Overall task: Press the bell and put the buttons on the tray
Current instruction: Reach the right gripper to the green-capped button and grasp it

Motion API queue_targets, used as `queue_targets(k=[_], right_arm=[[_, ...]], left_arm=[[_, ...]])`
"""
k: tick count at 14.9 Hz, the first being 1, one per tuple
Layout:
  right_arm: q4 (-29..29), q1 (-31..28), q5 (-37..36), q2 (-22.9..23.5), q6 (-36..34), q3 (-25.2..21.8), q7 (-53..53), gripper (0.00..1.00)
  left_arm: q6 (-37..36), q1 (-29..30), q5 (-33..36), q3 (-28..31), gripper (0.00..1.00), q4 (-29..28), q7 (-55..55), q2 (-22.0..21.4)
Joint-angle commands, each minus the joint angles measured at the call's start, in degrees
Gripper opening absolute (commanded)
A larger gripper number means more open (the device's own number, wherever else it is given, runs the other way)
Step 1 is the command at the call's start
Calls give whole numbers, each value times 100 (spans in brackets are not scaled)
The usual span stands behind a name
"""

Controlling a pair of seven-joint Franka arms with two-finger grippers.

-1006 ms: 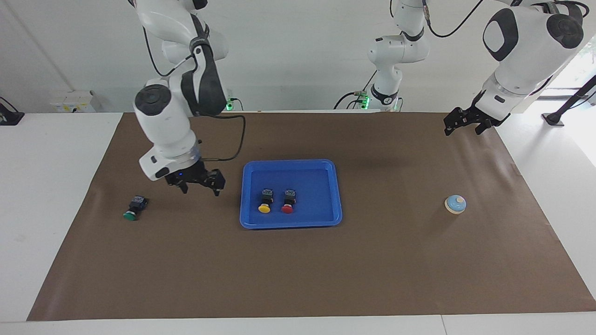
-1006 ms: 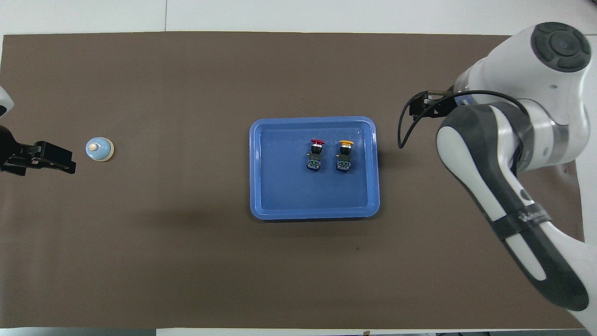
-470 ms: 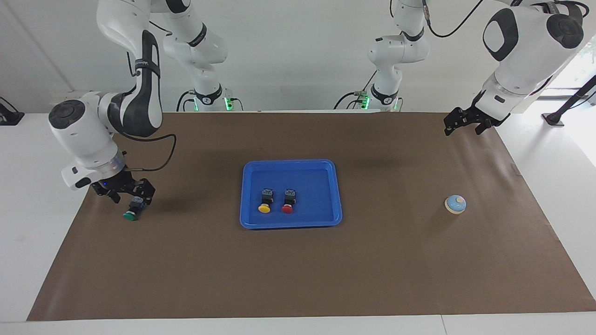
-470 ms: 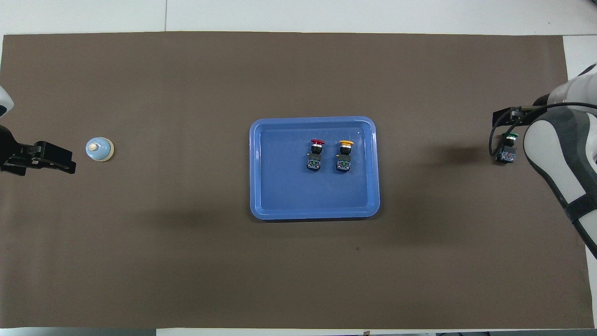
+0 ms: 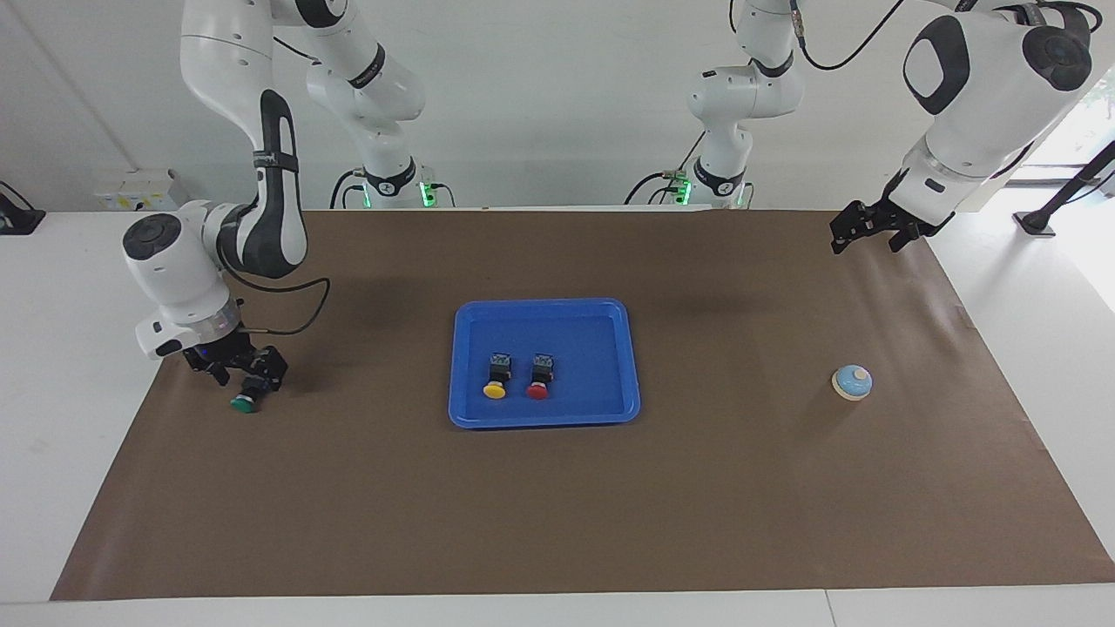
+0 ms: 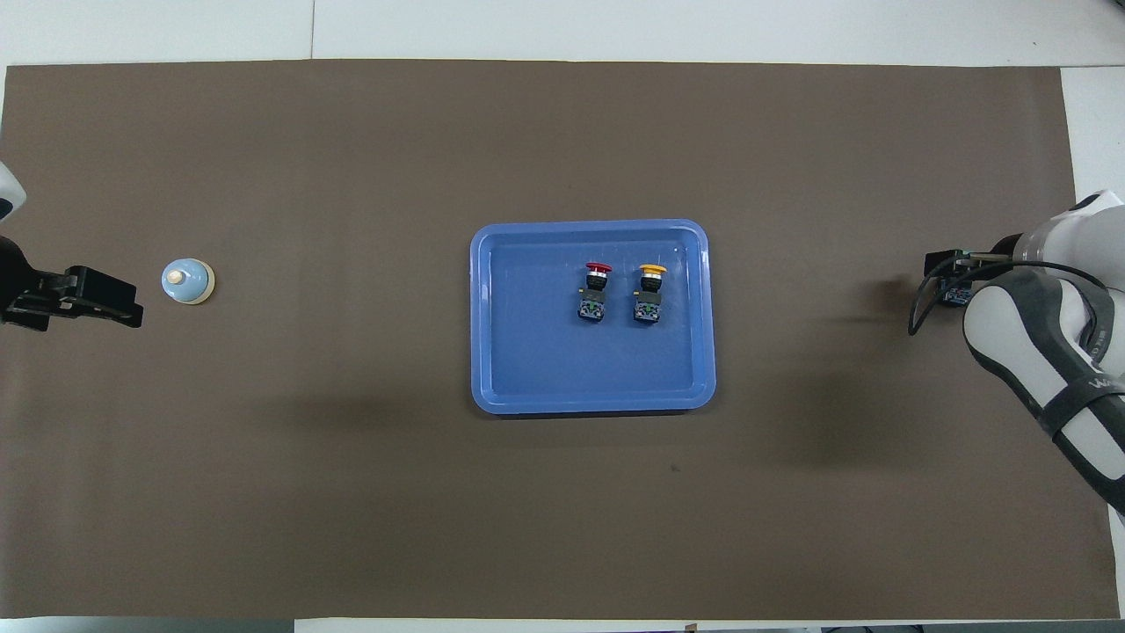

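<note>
The blue tray (image 5: 584,344) lies at the middle of the brown mat, also in the overhead view (image 6: 545,352). The yellow button (image 5: 495,389) and the red button (image 5: 537,389) lie in it side by side. The green button (image 5: 244,401) lies on the mat toward the right arm's end. My right gripper (image 5: 248,380) is low over its black body, fingers open on either side; from overhead the right gripper (image 6: 947,280) hides most of it. The bell (image 5: 852,381) stands toward the left arm's end. My left gripper (image 5: 865,244) waits open in the air above the mat's edge.
The brown mat (image 5: 557,505) covers most of the white table. In the overhead view the bell (image 6: 187,281) stands just beside the left gripper (image 6: 134,306). The arm bases stand at the table's robot end.
My right gripper swung from beside the tray out to the green button and came down over its body. The left arm, the bell and the tray's two buttons have not moved.
</note>
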Motion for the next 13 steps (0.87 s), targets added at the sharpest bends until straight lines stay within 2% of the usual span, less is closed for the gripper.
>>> queue_targets(k=[1,4,5,9,11,13], right_arm=[[-125,-150,-88,28,208,95,16,83],[-169,-150,-88,37,191,104,16,27],[-161,-150,-88,37,147,104,25,0],[-56,-106,-88,-15,-125,104,-2,0],[329,16,-96,-94,-711,139,-2,0],[1048,463,-88,-86,-1642,148,59,0]], left_arm=[[61,-24,-81,44,100,-79,-36,-91],[61,-24,-81,44,100,-79,-36,-91],[61,-24,-81,44,100,-79,-36,-91],[70,-24,-81,44,100,-79,-36,-91],[61,-24,-81,44,100,-79,-36,-91],[61,-33,-81,44,100,-79,-36,-91]])
